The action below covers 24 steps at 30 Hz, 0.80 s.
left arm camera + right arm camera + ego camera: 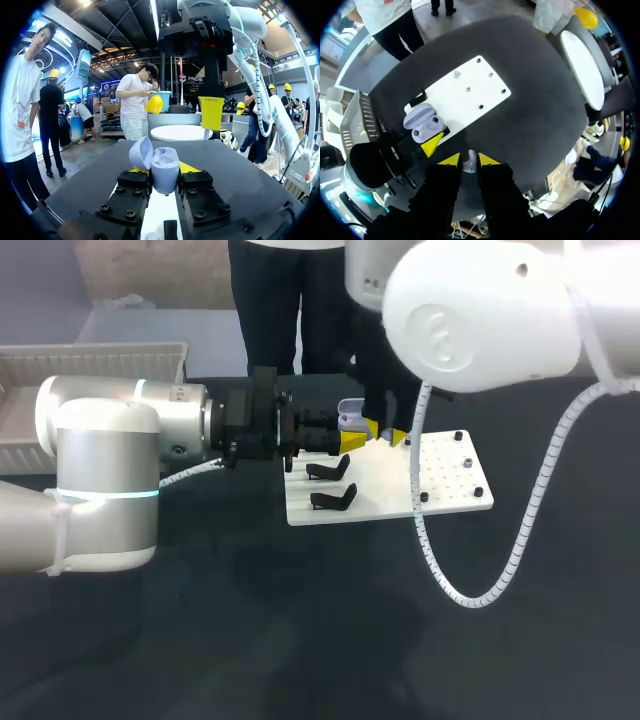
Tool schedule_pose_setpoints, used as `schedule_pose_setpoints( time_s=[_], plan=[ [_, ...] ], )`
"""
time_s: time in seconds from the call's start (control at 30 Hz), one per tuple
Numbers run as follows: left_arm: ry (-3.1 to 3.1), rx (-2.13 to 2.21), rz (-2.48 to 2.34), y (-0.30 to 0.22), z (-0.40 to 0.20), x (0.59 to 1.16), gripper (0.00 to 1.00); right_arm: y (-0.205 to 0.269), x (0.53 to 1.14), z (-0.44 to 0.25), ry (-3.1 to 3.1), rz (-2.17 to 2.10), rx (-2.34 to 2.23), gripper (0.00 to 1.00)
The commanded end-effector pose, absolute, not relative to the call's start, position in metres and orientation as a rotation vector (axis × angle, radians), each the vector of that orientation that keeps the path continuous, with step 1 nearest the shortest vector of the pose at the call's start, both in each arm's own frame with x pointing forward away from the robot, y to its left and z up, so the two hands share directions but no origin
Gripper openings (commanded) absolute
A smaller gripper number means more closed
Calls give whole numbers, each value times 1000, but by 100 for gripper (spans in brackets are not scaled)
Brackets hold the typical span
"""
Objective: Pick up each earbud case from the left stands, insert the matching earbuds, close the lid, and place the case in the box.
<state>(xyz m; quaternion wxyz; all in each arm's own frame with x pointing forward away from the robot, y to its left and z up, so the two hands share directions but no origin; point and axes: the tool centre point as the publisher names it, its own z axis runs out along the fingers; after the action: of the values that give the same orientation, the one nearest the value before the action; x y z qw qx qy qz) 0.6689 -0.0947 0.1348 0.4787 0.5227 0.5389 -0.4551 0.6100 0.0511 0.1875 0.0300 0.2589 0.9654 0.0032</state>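
A lavender earbud case [165, 172] with its lid [141, 152] swung open sits upright between my left gripper's [164, 175] yellow tips, which are shut on its sides. In the head view the case [349, 417] hangs over the back left of the white plate [450, 490]. My right gripper [469, 159] is shut on a small lavender earbud [469, 164] and hovers just above and beside the open case [424, 126]. From the left wrist, one yellow right finger [211, 112] shows above the case. Two black stands [330, 485] on the plate's left side are bare.
A white slatted box [95, 365] stands at the table's back left, behind my left arm [120, 440]. The plate's right half [475, 87] carries small pegs and screws. The rest of the dark tabletop [300, 640] lies in front.
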Motion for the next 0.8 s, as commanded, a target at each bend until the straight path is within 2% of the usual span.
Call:
schedule_pose_setpoints(
  time_s=[0.03,0.8],
  plan=[
    [1310,1271,-1107,-95,134,668,0,58,615,196,2987,-7,800,0],
    [1310,1271,-1107,-95,134,668,0,69,655,198,2986,116,758,0]
  ],
)
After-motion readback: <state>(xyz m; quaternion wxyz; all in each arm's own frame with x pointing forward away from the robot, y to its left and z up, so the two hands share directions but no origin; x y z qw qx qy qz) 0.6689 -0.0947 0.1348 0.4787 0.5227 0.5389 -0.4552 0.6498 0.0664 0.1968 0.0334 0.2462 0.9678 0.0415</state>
